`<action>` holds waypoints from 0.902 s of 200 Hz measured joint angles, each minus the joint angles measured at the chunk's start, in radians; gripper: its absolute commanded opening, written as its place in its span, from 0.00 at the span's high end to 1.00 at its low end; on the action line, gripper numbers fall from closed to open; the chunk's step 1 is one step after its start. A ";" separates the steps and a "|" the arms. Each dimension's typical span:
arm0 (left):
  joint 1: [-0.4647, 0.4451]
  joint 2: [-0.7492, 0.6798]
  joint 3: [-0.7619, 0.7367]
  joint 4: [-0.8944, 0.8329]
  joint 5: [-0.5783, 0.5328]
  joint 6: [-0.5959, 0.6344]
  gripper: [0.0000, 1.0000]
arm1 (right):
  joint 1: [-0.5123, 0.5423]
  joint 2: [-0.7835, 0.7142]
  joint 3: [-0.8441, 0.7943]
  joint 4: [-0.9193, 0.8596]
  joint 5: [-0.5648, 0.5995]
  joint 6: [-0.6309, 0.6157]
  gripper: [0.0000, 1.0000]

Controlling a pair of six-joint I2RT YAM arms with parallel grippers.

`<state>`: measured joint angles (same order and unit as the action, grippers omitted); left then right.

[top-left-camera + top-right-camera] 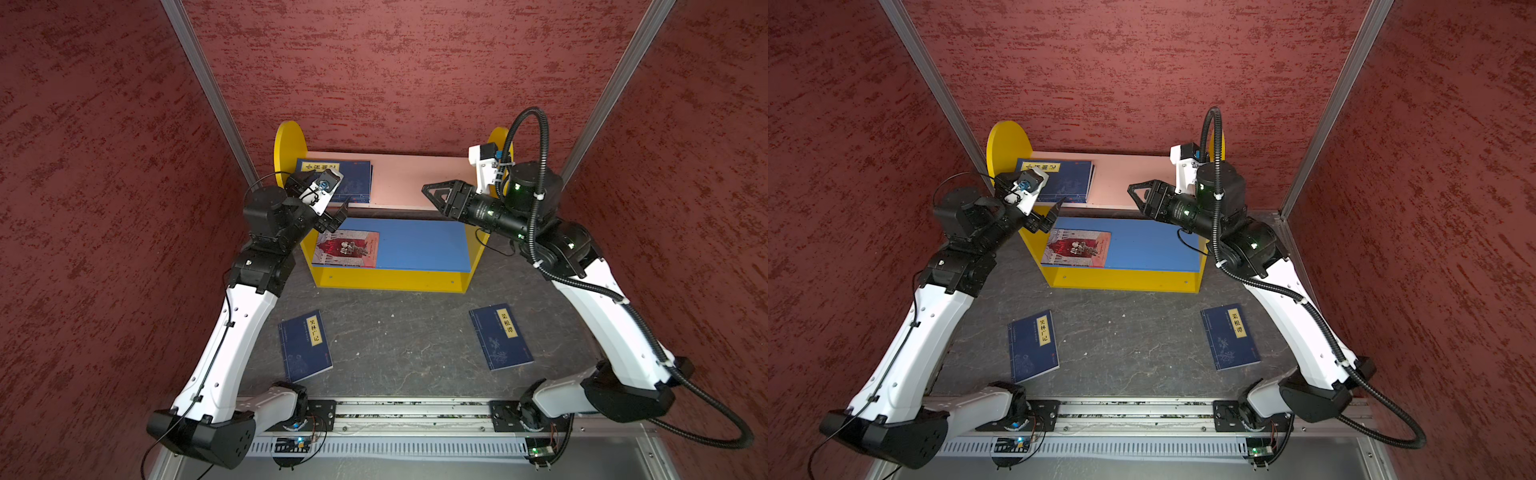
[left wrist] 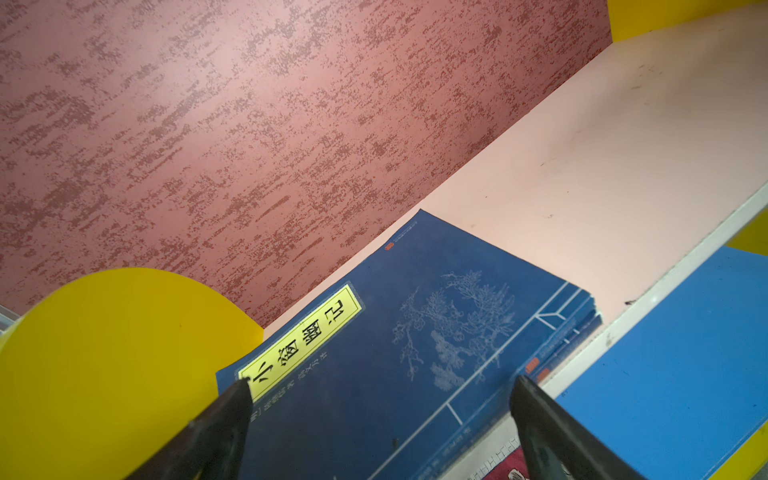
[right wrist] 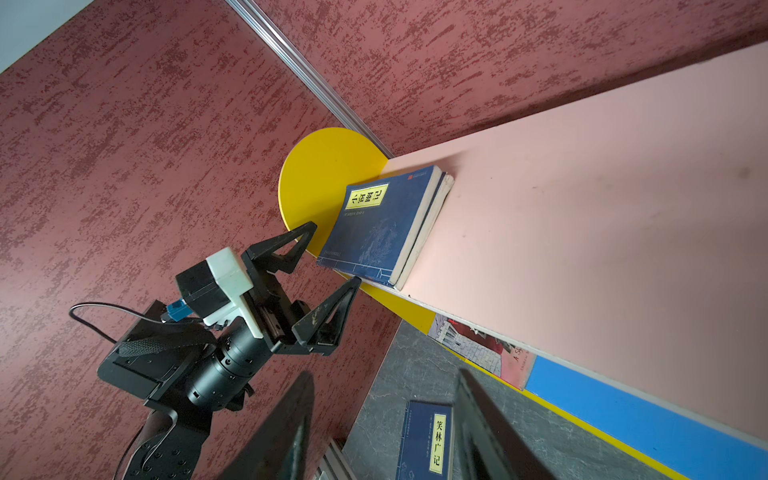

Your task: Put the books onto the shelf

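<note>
Black triangular fingers of the left hand (image 3: pixel 334 254) stand spread wide with nothing between them. The hand is just off the front edge of the pink upper board (image 1: pixel 415 183), at the left end of the shelf (image 1: pixel 390 282), left of centre in both top views. Right before this hand a stack of two navy books (image 1: pixel 353 183) lies flat on the pink board, against the yellow side panel (image 1: pixel 289 145); the top one shows a yellow label. Just under the hand in the frame, one red book (image 1: pixel 349 249) lies flat on the left part of the blue lower board (image 1: pixel 424 245). The right hand (image 1: pixel 430 192) hangs over the right half of the shelf, right of centre. Its fingers are parted and empty, well apart from every book. On the dark worktop (image 1: pixel 395 345) in front of the shelf two more books lie flat and face up: the lower-left navy book (image 1: pixel 305 345) and the lower-right navy book (image 1: pixel 500 338), well apart from each other. That makes five books: three on the shelf, two on the worktop.
</note>
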<state>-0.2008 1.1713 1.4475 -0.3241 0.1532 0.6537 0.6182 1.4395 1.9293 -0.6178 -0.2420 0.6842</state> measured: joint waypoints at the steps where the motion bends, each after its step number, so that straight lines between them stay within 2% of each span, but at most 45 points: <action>1: 0.000 -0.001 0.004 -0.004 -0.001 -0.001 0.03 | 0.000 0.000 0.000 0.000 0.000 0.000 0.45; 22: 0.014 -0.014 0.084 -0.053 -0.008 -0.032 0.02 | 0.000 0.000 0.000 -0.001 0.000 -0.004 0.45; 52: 0.085 -0.087 0.182 -0.160 -0.027 -0.131 0.01 | 0.000 0.000 0.000 -0.032 -0.006 -0.035 0.43; 77: 0.095 -0.188 0.193 -0.304 0.024 -0.240 0.01 | 0.008 -0.015 -0.024 -0.089 -0.030 -0.085 0.42; 104: 0.097 -0.286 0.138 -0.474 0.132 -0.381 0.00 | 0.016 -0.080 -0.135 -0.155 -0.095 -0.126 0.41; 128: 0.110 -0.308 0.035 -0.573 0.223 -0.509 0.00 | 0.034 -0.125 -0.233 -0.200 -0.109 -0.132 0.40; 153: 0.118 -0.286 -0.081 -0.654 0.341 -0.624 0.01 | 0.044 -0.190 -0.407 -0.203 -0.048 -0.072 0.38; 180: 0.117 -0.271 -0.179 -0.675 0.491 -0.719 0.00 | 0.044 -0.316 -0.696 -0.187 0.079 0.060 0.37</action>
<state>-0.0834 0.9001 1.2682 -0.9989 0.6445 -0.0654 0.6621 1.1233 1.2335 -0.8047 -0.1635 0.7444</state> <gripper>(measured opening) 0.995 0.625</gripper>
